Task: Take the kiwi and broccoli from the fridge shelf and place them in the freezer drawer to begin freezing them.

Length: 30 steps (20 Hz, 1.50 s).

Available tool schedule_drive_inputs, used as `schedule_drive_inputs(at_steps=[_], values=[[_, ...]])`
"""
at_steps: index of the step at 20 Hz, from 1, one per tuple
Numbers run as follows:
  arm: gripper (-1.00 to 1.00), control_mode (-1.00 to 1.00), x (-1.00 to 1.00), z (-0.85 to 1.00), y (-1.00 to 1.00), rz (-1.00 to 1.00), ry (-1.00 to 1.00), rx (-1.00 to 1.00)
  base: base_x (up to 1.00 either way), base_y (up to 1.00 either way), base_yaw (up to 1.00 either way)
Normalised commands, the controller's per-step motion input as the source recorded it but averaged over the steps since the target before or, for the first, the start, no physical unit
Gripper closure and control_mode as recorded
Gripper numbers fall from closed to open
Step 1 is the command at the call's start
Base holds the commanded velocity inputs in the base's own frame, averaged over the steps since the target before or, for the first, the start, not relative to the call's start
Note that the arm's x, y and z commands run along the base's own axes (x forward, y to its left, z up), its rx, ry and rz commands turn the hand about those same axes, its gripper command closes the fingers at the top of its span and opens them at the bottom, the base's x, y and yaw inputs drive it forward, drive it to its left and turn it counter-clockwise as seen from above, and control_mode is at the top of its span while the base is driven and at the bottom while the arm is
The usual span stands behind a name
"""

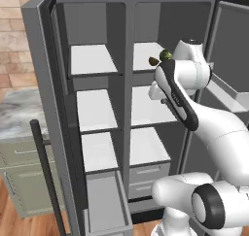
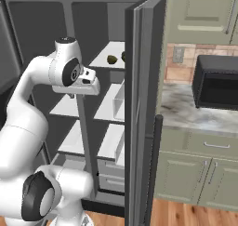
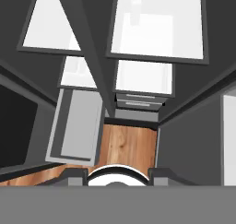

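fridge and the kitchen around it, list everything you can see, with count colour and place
fridge: one, grey, doors open, centre
shelves: six, white, three per side in two columns
kiwi: one, brownish-olive, top right shelf
broccoli: one, dark green, same shelf beside the kiwi
freezer drawer: one, grey, pulled out at bottom left
shallow drawers: two, grey, closed, bottom right
microwave: one, black, on the counter to the right
counter: marbled grey, over pale green cabinets
floor: wood, brown
arm: one, white with dark joints, raised before the right column
gripper: fingertips dark, nothing between them, pointing down toward the floor
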Motion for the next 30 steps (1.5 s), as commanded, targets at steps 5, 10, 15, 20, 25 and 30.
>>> schedule_drive_inputs(at_steps=[5,10,15,20,25,30], values=[[-1.0,1.0,0.0,-0.06,0.0,0.0,0.0,0.0,-0.09,0.0,0.01],[-1.0,1.0,0.0,0.0,0.0,0.0,0.0,0.0,-0.48,0.0,0.15],[-1.0,1.0,0.0,0.0,0.0,0.0,0.0,0.0,-0.07,0.0,0.16],[-1.0,1.0,0.0,0.0,0.0,0.0,0.0,0.0,-0.17,0.0,0.19],[-1.0,1.0,0.0,0.0,0.0,0.0,0.0,0.0,-0.05,-0.09,0.19],[-1.0,1.0,0.0,0.0,0.0,0.0,0.0,0.0,0.09,-0.04,0.14]])
